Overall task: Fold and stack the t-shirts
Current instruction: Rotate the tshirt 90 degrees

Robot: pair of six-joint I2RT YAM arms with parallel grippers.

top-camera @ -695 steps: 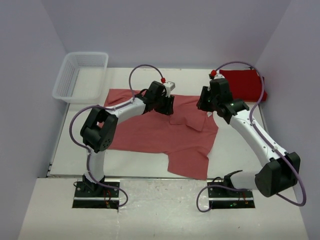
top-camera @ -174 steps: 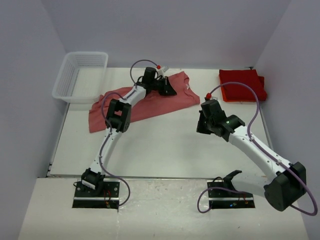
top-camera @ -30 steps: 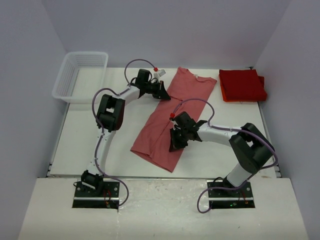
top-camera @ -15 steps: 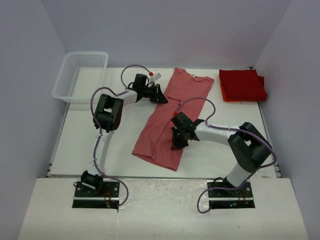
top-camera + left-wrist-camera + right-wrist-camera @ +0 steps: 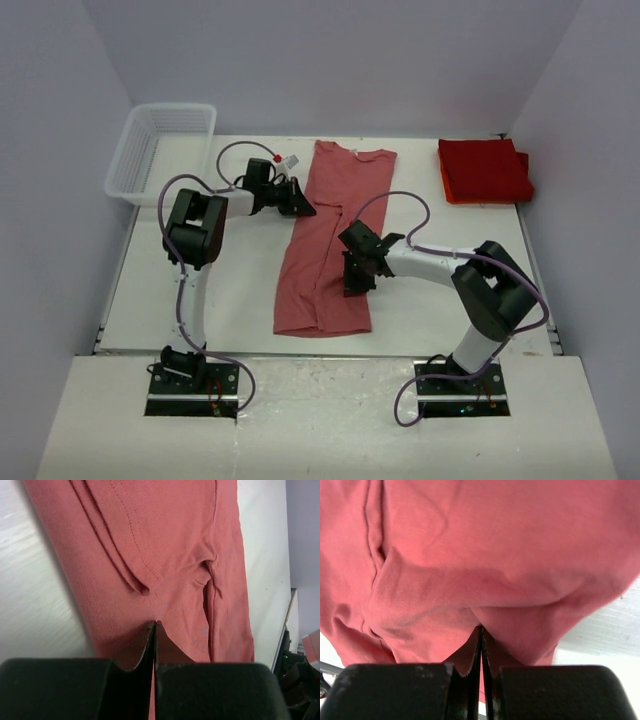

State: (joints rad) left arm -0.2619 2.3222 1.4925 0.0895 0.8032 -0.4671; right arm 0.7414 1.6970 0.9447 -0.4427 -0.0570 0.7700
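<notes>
The left gripper and right gripper each pinch the salmon t-shirt (apparently folded lengthwise), jaws pressed together.

Shirt between basket and folded stack

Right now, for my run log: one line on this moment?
left gripper: shut on salmon-red t-shirt | right gripper: shut on salmon-red t-shirt | folded red t-shirts: far right corner

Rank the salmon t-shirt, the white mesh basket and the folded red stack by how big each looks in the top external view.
1. salmon t-shirt, lying as a long strip, clearly largest.
2. white mesh basket.
3. folded red stack, smallest, though not far behind the basket.
</notes>
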